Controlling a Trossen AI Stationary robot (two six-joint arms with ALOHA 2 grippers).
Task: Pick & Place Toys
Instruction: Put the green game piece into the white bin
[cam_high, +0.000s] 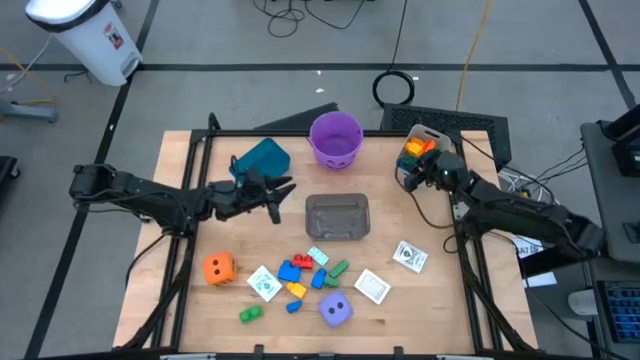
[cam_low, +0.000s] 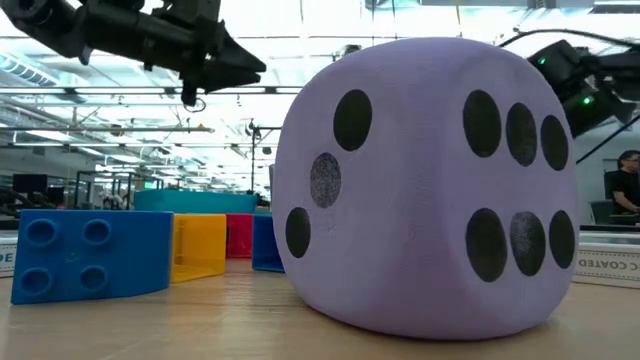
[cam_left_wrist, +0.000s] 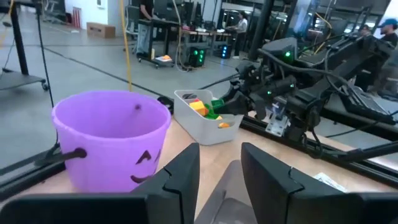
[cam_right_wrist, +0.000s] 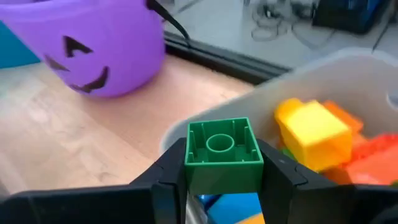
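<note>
Nearest the bench's (cam_high: 180, 300) front edge, the purple die (cam_high: 336, 311) sits among loose blocks, with a blue block (cam_low: 90, 255) beside it, printed cards (cam_high: 372, 287) around and the orange die (cam_high: 219, 267) off to the left. Mid-bench, the left pincer (cam_high: 283, 196) hangs empty, fingers slightly apart, beside the clear empty tub (cam_high: 337, 217). At the far right corner, the right pincer (cam_right_wrist: 222, 177) is clamped on a green block (cam_right_wrist: 222, 152), poised directly over the white bin (cam_right_wrist: 348, 74) of sorted blocks; the drop likely lies straight below.
</note>
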